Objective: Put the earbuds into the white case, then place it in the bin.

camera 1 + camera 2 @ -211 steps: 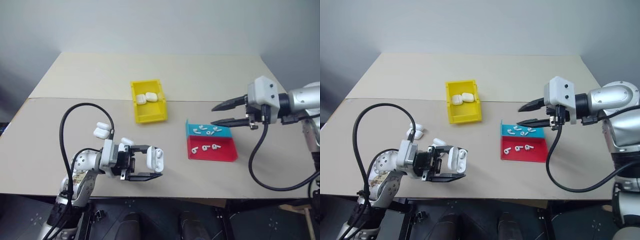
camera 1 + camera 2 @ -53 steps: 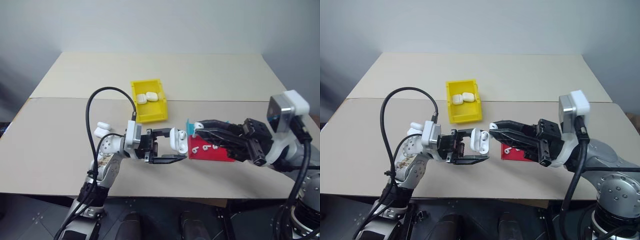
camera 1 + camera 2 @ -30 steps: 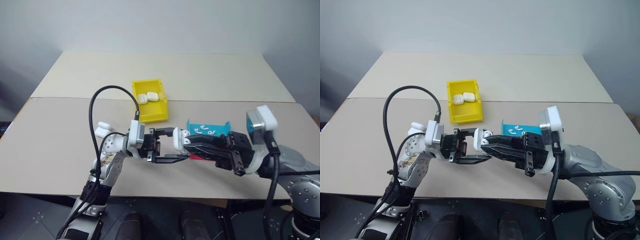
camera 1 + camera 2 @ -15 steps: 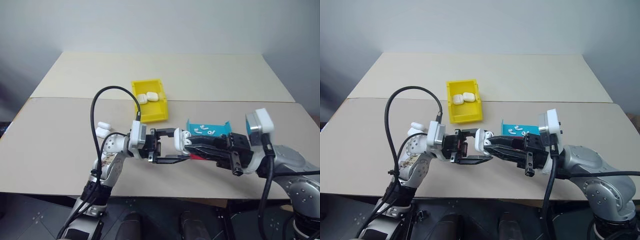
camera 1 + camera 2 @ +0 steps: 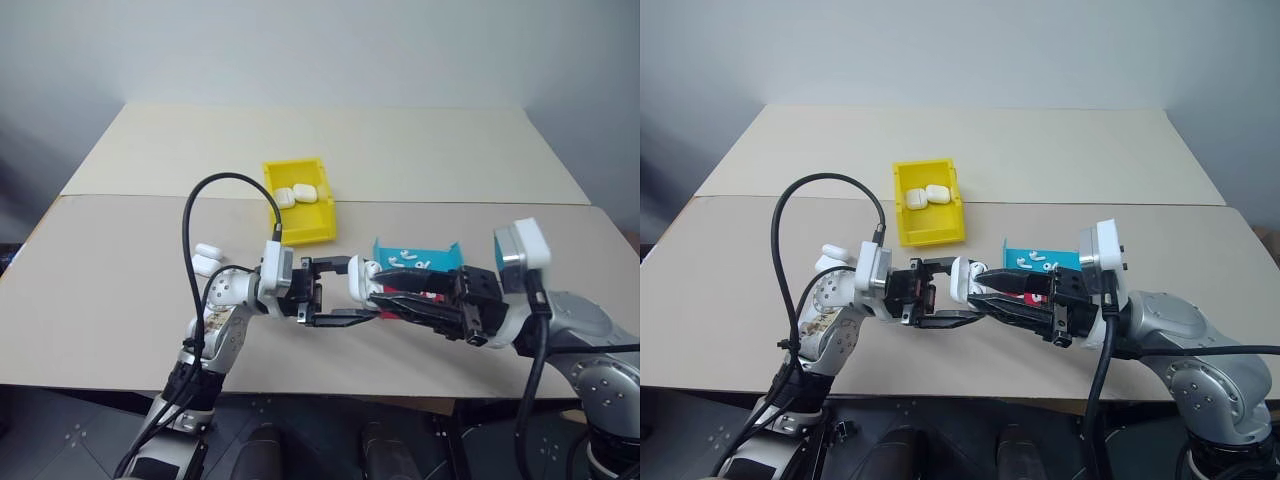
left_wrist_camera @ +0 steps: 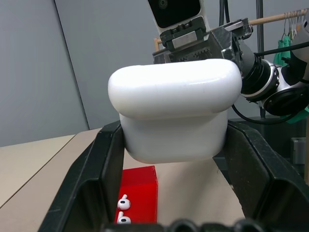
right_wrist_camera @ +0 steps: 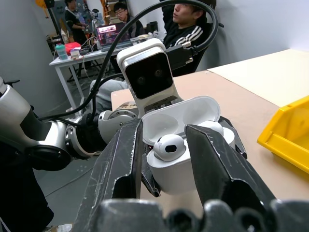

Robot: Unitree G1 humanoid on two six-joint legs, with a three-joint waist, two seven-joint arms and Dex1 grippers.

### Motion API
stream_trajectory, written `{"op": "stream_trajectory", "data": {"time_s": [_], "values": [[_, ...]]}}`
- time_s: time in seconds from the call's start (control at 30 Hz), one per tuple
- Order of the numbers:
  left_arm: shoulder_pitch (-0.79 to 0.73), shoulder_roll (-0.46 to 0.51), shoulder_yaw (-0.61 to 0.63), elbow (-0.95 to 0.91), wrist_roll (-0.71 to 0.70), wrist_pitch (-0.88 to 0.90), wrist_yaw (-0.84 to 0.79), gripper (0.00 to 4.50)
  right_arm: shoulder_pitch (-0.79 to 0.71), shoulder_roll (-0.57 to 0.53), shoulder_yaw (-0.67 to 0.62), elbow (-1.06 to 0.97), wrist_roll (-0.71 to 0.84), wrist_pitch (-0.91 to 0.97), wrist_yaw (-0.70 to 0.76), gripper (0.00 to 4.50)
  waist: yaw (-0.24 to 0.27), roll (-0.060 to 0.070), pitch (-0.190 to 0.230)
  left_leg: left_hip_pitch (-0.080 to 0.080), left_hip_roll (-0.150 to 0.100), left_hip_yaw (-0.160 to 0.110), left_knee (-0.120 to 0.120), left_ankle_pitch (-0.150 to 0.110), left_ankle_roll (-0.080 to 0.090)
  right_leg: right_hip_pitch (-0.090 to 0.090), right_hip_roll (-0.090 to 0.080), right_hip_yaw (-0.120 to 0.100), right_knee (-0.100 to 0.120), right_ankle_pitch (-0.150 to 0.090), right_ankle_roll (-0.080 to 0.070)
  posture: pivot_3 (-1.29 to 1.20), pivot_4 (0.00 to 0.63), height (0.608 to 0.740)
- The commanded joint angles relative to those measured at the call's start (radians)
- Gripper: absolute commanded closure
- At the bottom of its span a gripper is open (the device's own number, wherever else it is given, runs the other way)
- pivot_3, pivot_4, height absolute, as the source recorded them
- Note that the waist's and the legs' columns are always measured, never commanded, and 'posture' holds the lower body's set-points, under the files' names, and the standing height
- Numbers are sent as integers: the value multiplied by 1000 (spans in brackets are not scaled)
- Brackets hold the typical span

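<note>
Across the middle of your view the beige table (image 5: 130, 250) is carrying everything, and you are looking at the yellow bin (image 5: 298, 213) sitting on it toward the far side, with two closed white cases (image 5: 293, 195) lying inside. Nearer your right arm, the blue tray (image 5: 417, 255) is holding a few loose earbuds (image 5: 404, 260), and the red tray (image 6: 138, 193) is lying just in front of it, mostly covered by that arm in the head views (the left wrist view is showing two earbuds against its wall). Two spare cases (image 5: 207, 258) are resting on the table beside your left forearm, well apart from the bin. Your left gripper (image 5: 338, 290) is pointing toward your right and hanging above the table, and its two black fingers are clamping the body of the white case (image 5: 962, 281), which is standing with its hinged lid flipped open. Your right gripper (image 7: 164, 145) is reaching in from the opposite side, level with the case, so the two grippers are meeting tip to tip between the bin and the trays. Its fingers are standing slightly apart, one on each side of a single earbud (image 7: 167, 146); you cannot tell whether they are pressing on the earbud. That earbud is sitting at the mouth of the open case, its rounded head showing above the rim.
</note>
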Motion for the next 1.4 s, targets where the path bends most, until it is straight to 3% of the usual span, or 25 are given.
{"op": "stream_trajectory", "data": {"time_s": [0.03,0.23,0.37,0.47,0.6,0.7,1.03,1.4], "values": [[-10,-1,3,-13,-2,-16,2,1731,11,-15,-15,-24,12,-30,20,2572,0,0,0,0,0,0,0,0,0,0,0,0,0,0,0,0,150,740],[-23,5,4,22,9,-32,-15,1731,9,-78,-98,1,77,-29,97,2572,0,0,0,0,0,0,0,0,0,0,0,0,0,0,0,0,150,740],[-52,1,0,58,22,-42,-24,1731,-167,-167,-97,66,105,22,81,2572,-5,0,0,1,0,0,1,0,0,0,0,0,0,0,0,0,150,740],[-79,5,3,106,45,-73,-36,1731,-359,-233,-13,121,67,83,48,3130,-5,0,0,1,0,0,0,0,0,0,0,0,1,0,0,0,150,740],[-107,1,4,159,59,-107,-50,1731,-552,-259,97,153,13,117,78,4446,-2,0,0,-1,0,0,-1,0,1,-1,0,0,-1,0,0,0,150,740],[-121,-12,2,184,70,-130,-47,1731,-636,-264,195,144,-72,120,110,4481,0,0,0,-3,0,0,0,0,1,-3,0,0,-2,0,0,0,150,740],[-111,-19,3,192,101,-151,-28,1731,-694,-191,430,106,-333,103,123,4481,2,0,0,-4,0,0,1,0,1,-4,0,-1,0,0,0,0,150,740],[-89,-27,-3,161,100,-152,-12,1731,-659,-208,482,117,-499,53,201,4481,2,0,0,-4,0,0,1,0,1,-3,0,-1,0,0,0,0,150,740]]}}
